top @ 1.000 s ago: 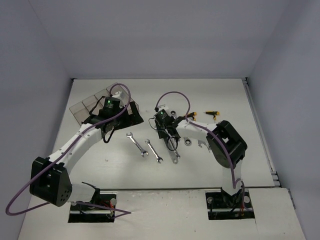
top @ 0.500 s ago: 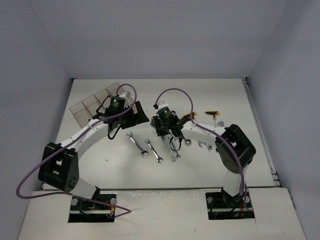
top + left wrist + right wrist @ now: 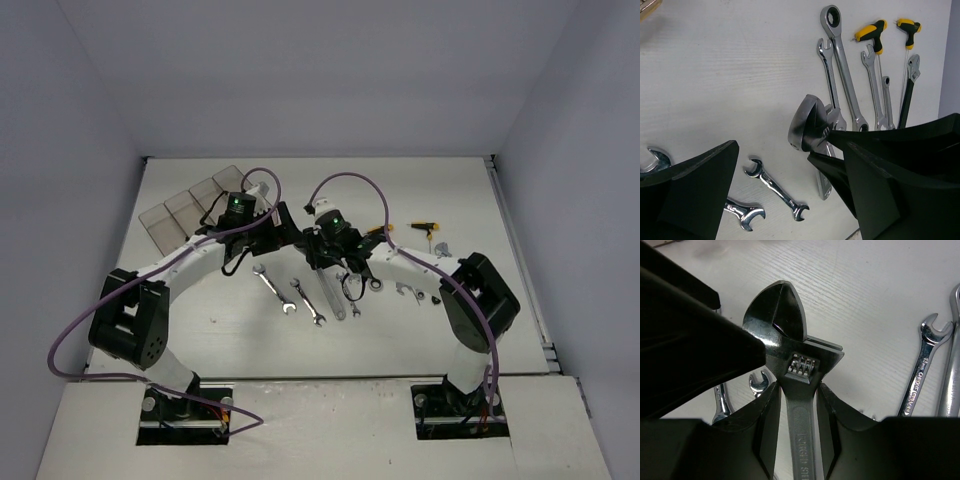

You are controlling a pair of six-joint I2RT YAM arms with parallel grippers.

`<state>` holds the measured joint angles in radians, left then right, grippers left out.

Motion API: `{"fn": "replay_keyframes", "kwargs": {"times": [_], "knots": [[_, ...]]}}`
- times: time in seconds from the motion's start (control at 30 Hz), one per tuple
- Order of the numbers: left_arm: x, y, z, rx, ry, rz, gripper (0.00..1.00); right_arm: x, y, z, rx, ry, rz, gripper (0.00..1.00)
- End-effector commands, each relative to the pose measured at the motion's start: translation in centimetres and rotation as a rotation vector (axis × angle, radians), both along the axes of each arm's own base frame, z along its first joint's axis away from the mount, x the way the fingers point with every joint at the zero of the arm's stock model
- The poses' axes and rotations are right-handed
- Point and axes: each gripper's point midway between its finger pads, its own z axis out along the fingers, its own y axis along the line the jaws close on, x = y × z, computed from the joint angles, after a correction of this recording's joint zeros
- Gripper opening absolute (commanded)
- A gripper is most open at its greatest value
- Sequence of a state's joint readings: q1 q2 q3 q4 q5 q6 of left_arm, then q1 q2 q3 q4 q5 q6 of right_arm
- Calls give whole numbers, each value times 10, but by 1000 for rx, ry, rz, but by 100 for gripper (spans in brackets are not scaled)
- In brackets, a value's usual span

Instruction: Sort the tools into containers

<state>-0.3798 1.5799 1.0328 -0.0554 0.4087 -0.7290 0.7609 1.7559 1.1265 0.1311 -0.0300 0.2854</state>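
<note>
A dark adjustable wrench (image 3: 799,365) is held by its handle in my shut right gripper (image 3: 797,390), head pointing away from the fingers. In the top view its handle (image 3: 334,298) hangs below the right gripper (image 3: 315,250), above the table. My left gripper (image 3: 790,150) is open wide, and the wrench head (image 3: 807,125) sits just past its fingertips. From above, the left gripper (image 3: 285,228) is right beside the right one. The containers (image 3: 190,205), clear smoky bins in a row, stand at the back left behind the left arm.
Two small open-end wrenches (image 3: 272,288) (image 3: 307,300) lie below the grippers. Several more wrenches, among them a ratchet wrench (image 3: 842,60), and two yellow-handled tools (image 3: 872,35) lie to the right. Side walls close in the table.
My left arm has swung right from the bins until its open gripper meets the right one. My right gripper has carried the adjustable wrench left and slightly back.
</note>
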Motion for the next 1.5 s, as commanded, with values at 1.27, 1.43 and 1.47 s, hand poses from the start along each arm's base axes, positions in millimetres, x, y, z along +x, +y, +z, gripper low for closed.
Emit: {"fn": "replay_keyframes", "kwargs": {"times": [1.27, 1.43, 1.47], "knots": [[30, -15, 85, -202, -195, -27, 0, 13, 0, 117, 287, -228, 2, 51], [57, 28, 129, -210, -249, 84, 0, 8, -36, 143, 318, -271, -56, 63], [63, 35, 138, -209, -265, 102, 0, 6, -42, 146, 314, -276, -65, 64]]}}
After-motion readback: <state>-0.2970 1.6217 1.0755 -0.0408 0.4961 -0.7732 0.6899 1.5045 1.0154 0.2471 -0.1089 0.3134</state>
